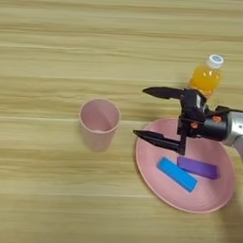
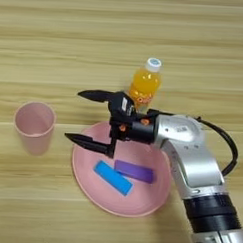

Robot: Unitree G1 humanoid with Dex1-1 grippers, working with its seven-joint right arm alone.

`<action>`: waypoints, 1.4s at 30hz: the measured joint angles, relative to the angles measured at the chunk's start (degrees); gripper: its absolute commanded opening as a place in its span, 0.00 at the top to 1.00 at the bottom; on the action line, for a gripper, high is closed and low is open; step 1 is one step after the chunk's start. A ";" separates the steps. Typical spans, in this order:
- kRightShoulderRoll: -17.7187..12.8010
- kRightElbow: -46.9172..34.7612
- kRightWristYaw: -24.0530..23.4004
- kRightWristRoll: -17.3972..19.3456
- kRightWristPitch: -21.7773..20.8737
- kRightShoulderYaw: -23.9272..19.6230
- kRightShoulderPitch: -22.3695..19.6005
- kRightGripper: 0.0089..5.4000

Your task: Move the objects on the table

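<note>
The black two-fingered claw (image 1: 151,115) is held wide open, empty, over the far-left rim of the round pink plastic plate (image 1: 210,200).

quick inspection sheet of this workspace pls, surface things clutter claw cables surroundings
surface: wood-grain table, plank stripes.
job's things: pink cup upright, left of pink plate; blue block and purple block lie on the plate; orange-juice bottle upright behind the plate, white cap on.
clutter: nothing seen.
grippers: right claw open, holding nothing, over the plate's left rim.
cables: black cable loops along the silver forearm.
surroundings: nothing seen.
</note>
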 measured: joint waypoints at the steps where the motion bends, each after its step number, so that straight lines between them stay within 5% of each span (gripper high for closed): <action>1: 0.36 0.85 0.06 -0.67 -0.46 0.64 0.01 0.01; 18: 5.59 9.13 -1.29 -5.53 -2.30 3.75 -2.11 0.01; 42: 9.58 12.17 -1.21 -7.59 -3.31 6.76 -5.03 0.01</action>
